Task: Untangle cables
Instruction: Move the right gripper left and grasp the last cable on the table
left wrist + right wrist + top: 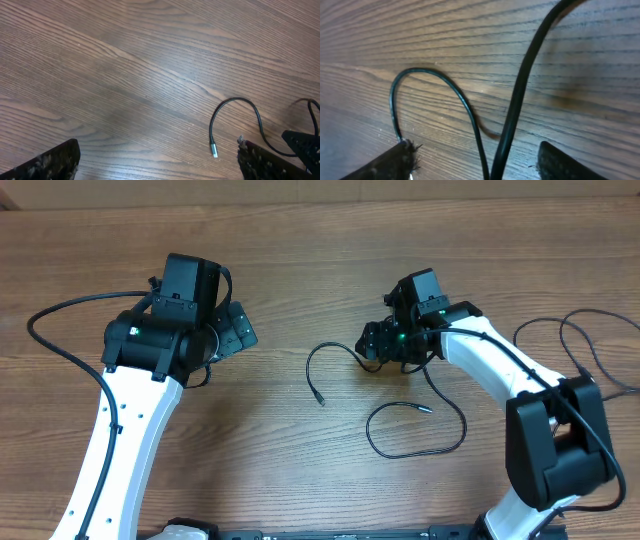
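Black cables (pixel 427 71) run L-R, L claw (pixel 238 330) splayed empty, R claw (pixel 378 345) parted astride them

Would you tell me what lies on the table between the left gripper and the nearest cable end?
Only bare table: in the overhead view, nothing lies between the left gripper and the cable end.

Far side of desk (pixel 300 240) is bare wood, free passage. Clear lane also btwn left gripper (pixel 240 330) and the cables (pixel 330 345). Left wrist view: nothing btwn its wide jaws; only a cable arch (pixel 235 101) w/ silver plug tip (pixel 214 150) lies ahead-right. Right gripper (pixel 370 345) is low over the strands: two run btwn its parted jaws, little room either side. Near-centre is crossed by a cable loop (pixel 464 428). Right edge is cluttered w/ arm wires (pixel 590 345).
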{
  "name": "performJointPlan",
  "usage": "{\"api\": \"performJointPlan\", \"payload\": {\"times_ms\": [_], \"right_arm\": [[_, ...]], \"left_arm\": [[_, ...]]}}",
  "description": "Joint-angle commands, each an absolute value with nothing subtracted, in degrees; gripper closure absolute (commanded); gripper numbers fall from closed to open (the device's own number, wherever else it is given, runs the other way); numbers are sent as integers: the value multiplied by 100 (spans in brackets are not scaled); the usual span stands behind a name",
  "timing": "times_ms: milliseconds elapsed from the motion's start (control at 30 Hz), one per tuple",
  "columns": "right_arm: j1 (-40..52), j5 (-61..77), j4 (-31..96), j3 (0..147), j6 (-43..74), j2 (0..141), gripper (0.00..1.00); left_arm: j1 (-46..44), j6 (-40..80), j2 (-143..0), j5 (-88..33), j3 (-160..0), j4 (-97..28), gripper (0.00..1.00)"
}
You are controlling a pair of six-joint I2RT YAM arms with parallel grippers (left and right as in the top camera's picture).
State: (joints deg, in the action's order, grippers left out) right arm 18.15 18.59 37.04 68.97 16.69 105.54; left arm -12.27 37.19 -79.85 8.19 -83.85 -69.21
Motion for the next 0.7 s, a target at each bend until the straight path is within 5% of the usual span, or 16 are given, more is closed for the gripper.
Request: {"api": "performJointPlan", "payload": {"times_ms": [0,200,667], "right_arm": [[1844,1804,3629,6858,1673,10676,27],[1844,1802,3586,6858,1673,10676,30],[1844,1802,3583,6858,1673,10676,81]], "left_arm": [[-1201,3769,-8038,897,-8479,-6914,1],[-1201,3769,-8038,897,-8479,-6914,1],[-1201,3771,-8038,897,-8479,-6914,0]]}}
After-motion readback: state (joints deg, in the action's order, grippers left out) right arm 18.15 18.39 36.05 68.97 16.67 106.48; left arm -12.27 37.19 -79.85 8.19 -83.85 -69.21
